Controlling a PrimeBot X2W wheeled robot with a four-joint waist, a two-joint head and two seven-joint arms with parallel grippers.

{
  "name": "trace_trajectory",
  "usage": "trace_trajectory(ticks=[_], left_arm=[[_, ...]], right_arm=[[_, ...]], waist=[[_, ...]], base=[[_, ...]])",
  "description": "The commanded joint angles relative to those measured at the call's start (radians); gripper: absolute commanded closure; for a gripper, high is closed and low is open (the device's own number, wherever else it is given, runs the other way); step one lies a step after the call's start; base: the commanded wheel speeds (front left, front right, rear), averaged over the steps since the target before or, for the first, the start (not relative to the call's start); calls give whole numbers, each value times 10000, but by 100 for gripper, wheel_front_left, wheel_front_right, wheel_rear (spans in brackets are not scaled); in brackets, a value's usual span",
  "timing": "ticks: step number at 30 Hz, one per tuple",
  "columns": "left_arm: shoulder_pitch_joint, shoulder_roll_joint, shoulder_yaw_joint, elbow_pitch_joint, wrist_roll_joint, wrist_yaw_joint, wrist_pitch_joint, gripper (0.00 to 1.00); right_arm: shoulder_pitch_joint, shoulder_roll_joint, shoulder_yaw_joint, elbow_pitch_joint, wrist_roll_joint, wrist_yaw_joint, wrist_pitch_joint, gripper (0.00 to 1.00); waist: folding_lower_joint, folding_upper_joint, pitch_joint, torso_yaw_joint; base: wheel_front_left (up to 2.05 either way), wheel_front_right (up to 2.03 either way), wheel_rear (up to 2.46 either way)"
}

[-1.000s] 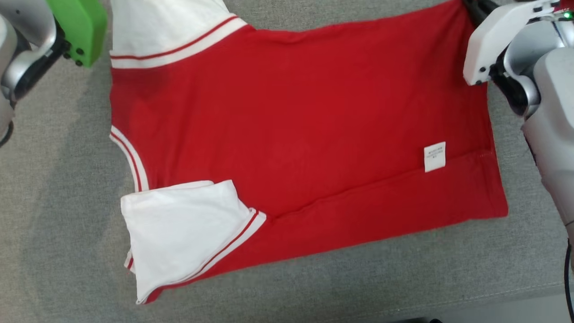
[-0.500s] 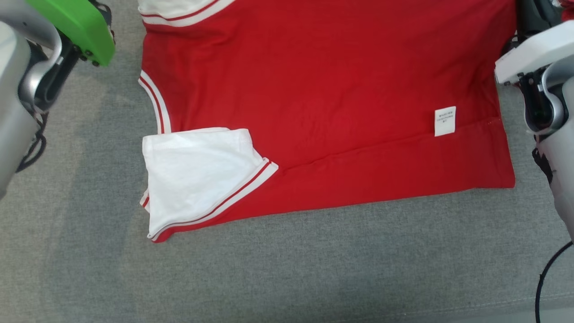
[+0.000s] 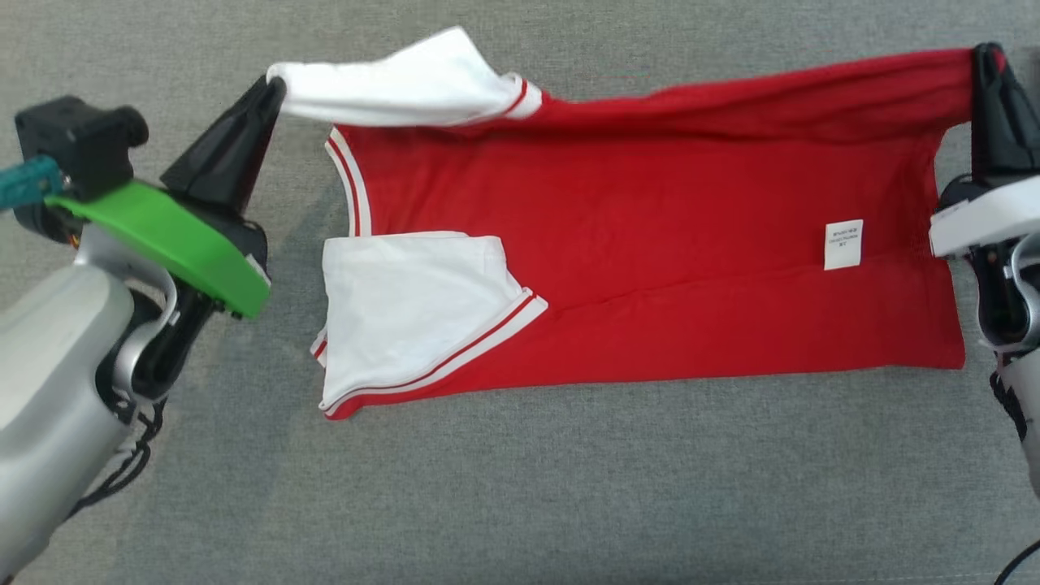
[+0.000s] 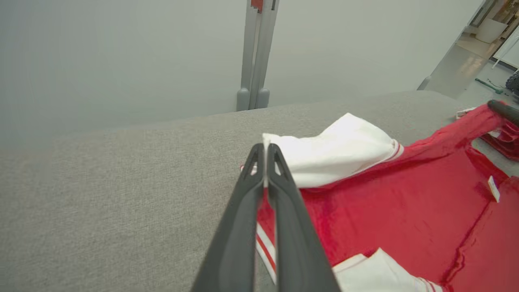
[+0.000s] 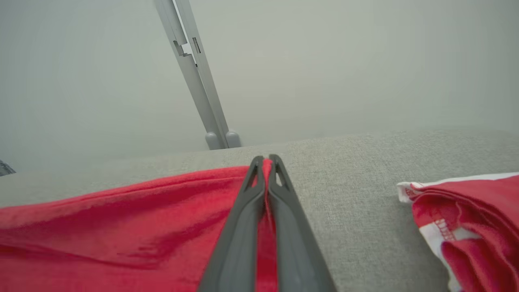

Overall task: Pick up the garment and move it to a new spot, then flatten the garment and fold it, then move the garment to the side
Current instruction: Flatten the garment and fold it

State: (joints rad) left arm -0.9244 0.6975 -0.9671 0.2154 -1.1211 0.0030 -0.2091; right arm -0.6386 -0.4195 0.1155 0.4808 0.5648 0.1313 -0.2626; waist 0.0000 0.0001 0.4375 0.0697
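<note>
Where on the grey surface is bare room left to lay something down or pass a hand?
Widest free patch: the grey upholstery between the red T-shirt and the robot. A narrower strip lies beyond its lifted far edge. Crowded: the far corners, where the left gripper pinches the white sleeve and the right gripper the hem.

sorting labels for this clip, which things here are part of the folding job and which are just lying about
In the job: garment, red with white sleeves; left gripper, shut on a sleeve; right gripper, shut on the hem corner.
Lying about: second red and white cloth on the grey cushion; metal post behind.
</note>
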Motion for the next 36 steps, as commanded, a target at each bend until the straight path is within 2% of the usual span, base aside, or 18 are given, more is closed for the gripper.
trace_trajectory(ticks=[1,8,13,29,31,33,35,36], left_arm=[[380,161,100,-277,-53,206,-159,100],[1740,257,267,-1587,149,899,-487,100],[2537,231,572,-2194,316,1180,-559,100],[4242,149,1400,-3115,802,1510,-568,100],[4388,99,1428,-3151,910,1517,-568,100],[4542,6,1394,-3150,992,1457,-569,100],[4639,-70,1361,-3083,1059,1457,-569,100],[4705,-125,1347,-3040,1091,1446,-569,100]], right_arm=[[320,67,-260,-135,-102,-12,-22,100],[1608,593,-1193,-736,-687,-11,-22,100],[2159,778,-1545,-1166,-1202,-11,-23,100],[3063,1065,-2202,-2054,-1480,-12,-24,98],[3138,1081,-2265,-2056,-1506,-12,-24,90],[3190,1103,-2325,-2074,-1510,-11,-24,74],[3307,1158,-2408,-2024,-1476,-12,-24,51],[3365,1190,-2467,-2024,-1447,-12,-24,6]], waist=[[0,-1,-63,95],[0,-1,-46,271],[0,-1,-45,311],[0,-1,-88,303],[0,-1,-86,311],[0,-1,-83,324],[0,-1,-88,333],[0,-1,-95,343]], base=[[0,0,0],[0,0,0],[0,0,0],[0,0,0],[0,0,0],[0,0,0],[0,0,0],[0,0,0]])
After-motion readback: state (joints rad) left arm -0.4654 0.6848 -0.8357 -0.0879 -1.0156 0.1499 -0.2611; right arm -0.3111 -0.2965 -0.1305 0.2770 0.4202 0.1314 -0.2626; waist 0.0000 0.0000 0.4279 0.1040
